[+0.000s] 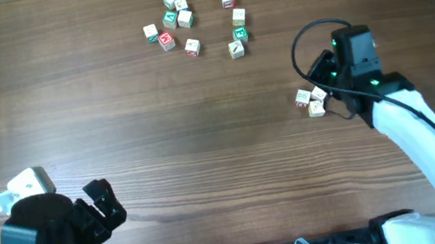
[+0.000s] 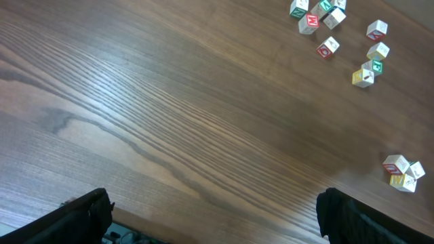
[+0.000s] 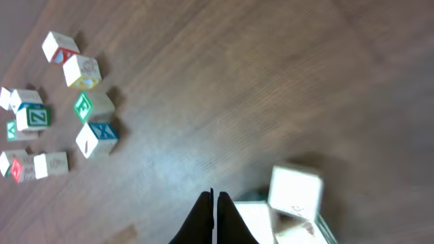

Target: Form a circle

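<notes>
Only the right wrist view shows the right gripper [image 3: 215, 215] pressed together beside blurred cubes [image 3: 293, 193]; left gripper [image 2: 213, 217] spread. Far cubes [image 1: 185, 18], pale, red-and-green-faced, lie in loose clumps.

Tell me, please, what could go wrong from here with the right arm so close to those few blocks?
1. The right gripper is shut and sits right beside the three blocks; a push may scatter or tip them rather than place them.
2. The arm's cable loop hangs near the column of blocks and might brush them if the arm travels that way.
</notes>
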